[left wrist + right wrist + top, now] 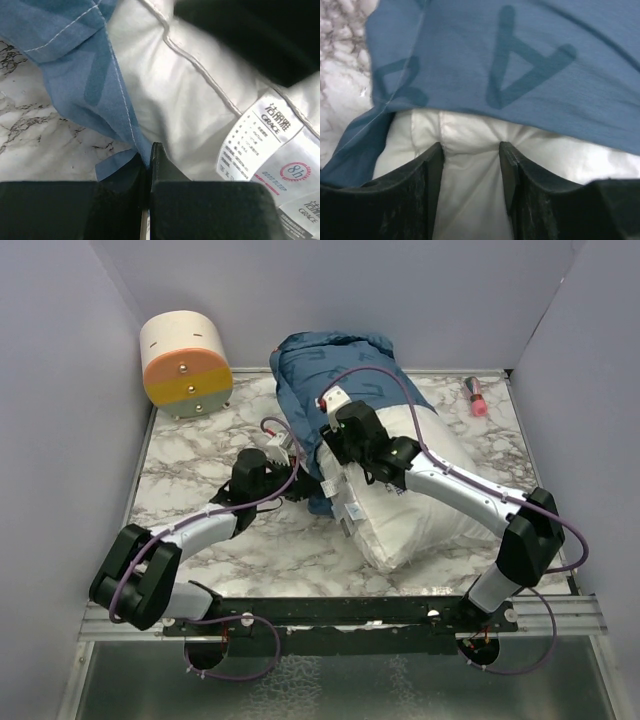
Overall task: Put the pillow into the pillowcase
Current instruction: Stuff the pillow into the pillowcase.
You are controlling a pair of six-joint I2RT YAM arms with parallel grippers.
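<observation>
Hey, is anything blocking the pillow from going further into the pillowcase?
Nothing visible does. The far end of the pillow is already inside the pillowcase. The left claw pinches the case's hem at the pillow's side; the right claw sits open on bare pillow beside the hem.

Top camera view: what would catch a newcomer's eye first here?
A plump white pillow fills the middle of the marble table, its far end already inside a dark blue pillowcase. Two arms reach over it; the left pincer is shut on the pillowcase's hem. A cream-and-orange drum sits far left.
</observation>
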